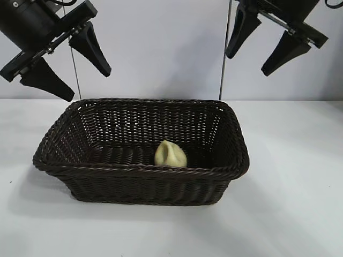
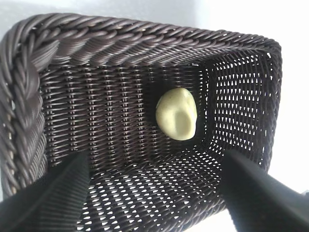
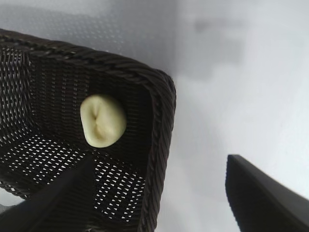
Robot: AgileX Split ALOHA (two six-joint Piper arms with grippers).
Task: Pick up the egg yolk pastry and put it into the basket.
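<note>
Egg yolk pastry (image 1: 170, 154) lay in the basket (image 1: 139, 174), below both wide, empty hands: left hand (image 1: 67, 59), right hand (image 1: 260, 51).

One basket (image 1: 140, 170) stands on one white table (image 1: 289, 214), and one pastry (image 1: 170, 155) lies inside it (pale yellow, creased down the middle). Two grippers hang above: the left gripper (image 1: 64, 53) and the right gripper (image 1: 268, 40). Nothing more, as far as I can see.

Pale yellow egg yolk pastry (image 1: 170, 154), dark brown open-weave wicker basket (image 1: 139, 170), white table (image 1: 289, 203)
</note>
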